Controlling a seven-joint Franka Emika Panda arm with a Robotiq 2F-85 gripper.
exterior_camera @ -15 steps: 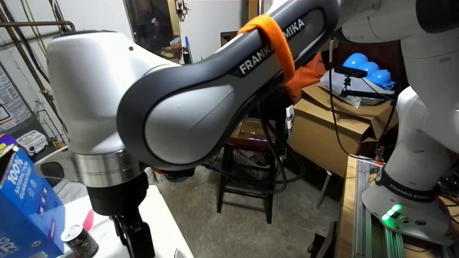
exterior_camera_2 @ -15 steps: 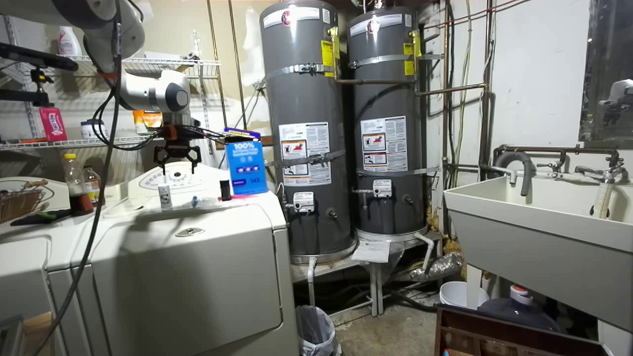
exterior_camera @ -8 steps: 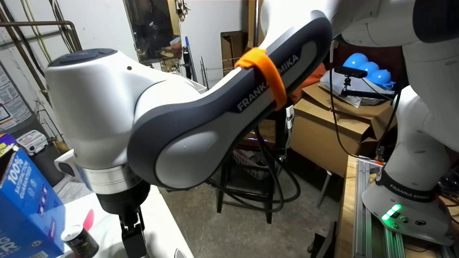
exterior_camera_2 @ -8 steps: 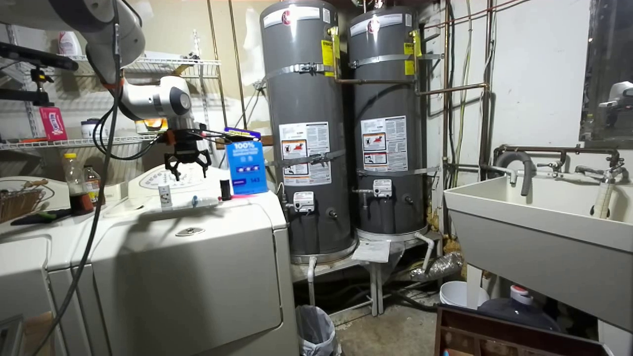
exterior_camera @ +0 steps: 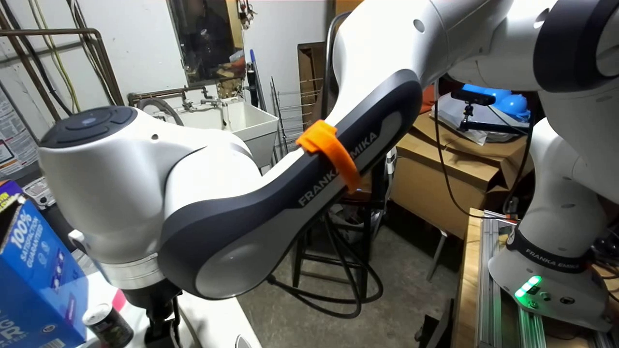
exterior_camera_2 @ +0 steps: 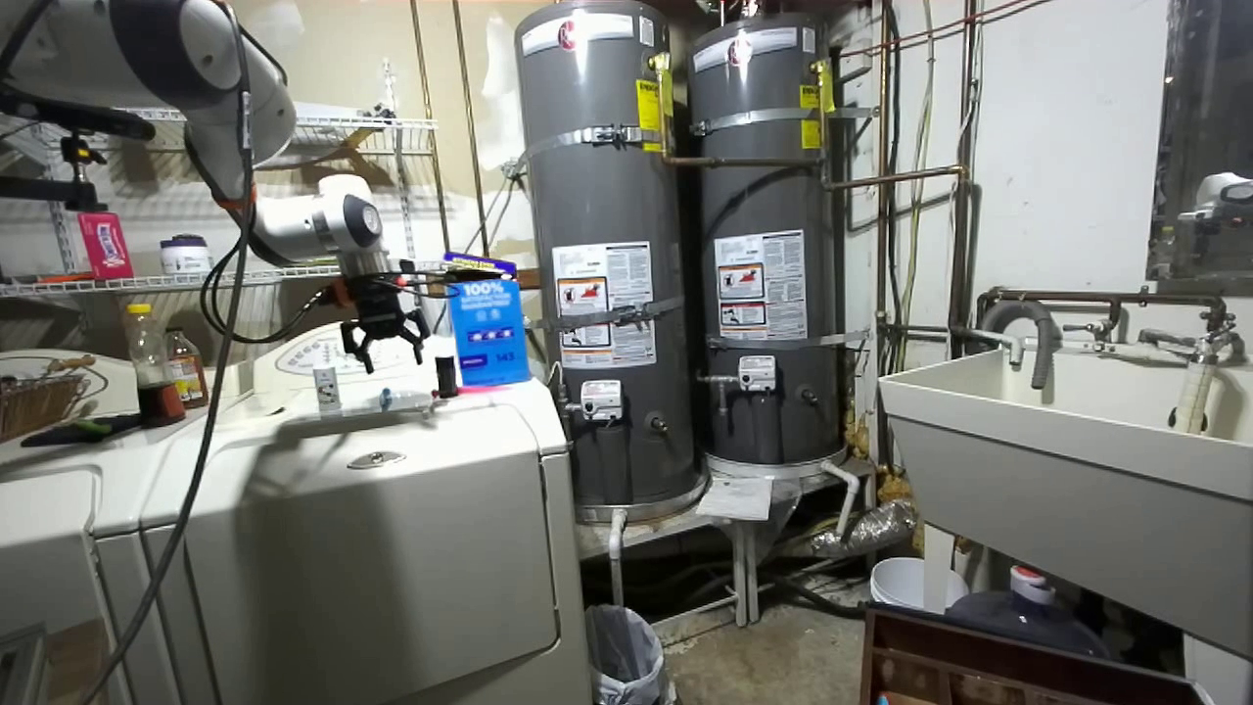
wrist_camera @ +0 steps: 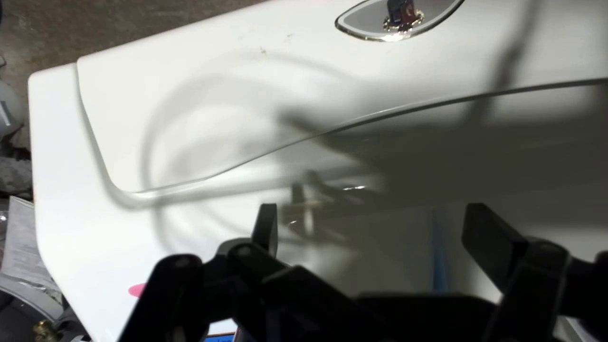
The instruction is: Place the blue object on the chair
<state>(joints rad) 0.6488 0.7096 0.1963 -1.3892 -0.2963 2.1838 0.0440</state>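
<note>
A slim blue object (wrist_camera: 439, 266) lies on the white machine top (wrist_camera: 61, 180) in the wrist view, in shadow and blurred. It shows between the open jaws, closer to the right finger. Its near end is hidden behind the gripper. In an exterior view a small blue end (exterior_camera_2: 387, 399) shows on the machine top. My gripper (exterior_camera_2: 395, 362) is open and empty there, tilted, a little above the top; the wrist view shows the gripper (wrist_camera: 375, 232) with its fingers wide apart. The dark wooden chair (exterior_camera: 296, 274) stands on the floor beyond the arm, which hides much of its seat and back.
A tall blue box (exterior_camera_2: 489, 338), a black can (exterior_camera_2: 446, 378) and a small white container (exterior_camera_2: 326, 390) stand on the machine. A pink thing (wrist_camera: 137, 289) lies near the box. Cables (exterior_camera: 338, 309) hang below the arm, in front of the chair. Cardboard boxes (exterior_camera: 430, 183) stand beside the chair.
The arm has come down, and its orange band sits lower. In an exterior view the gripper has moved right and down and has tilted. It has stayed open; the objects have not moved.
</note>
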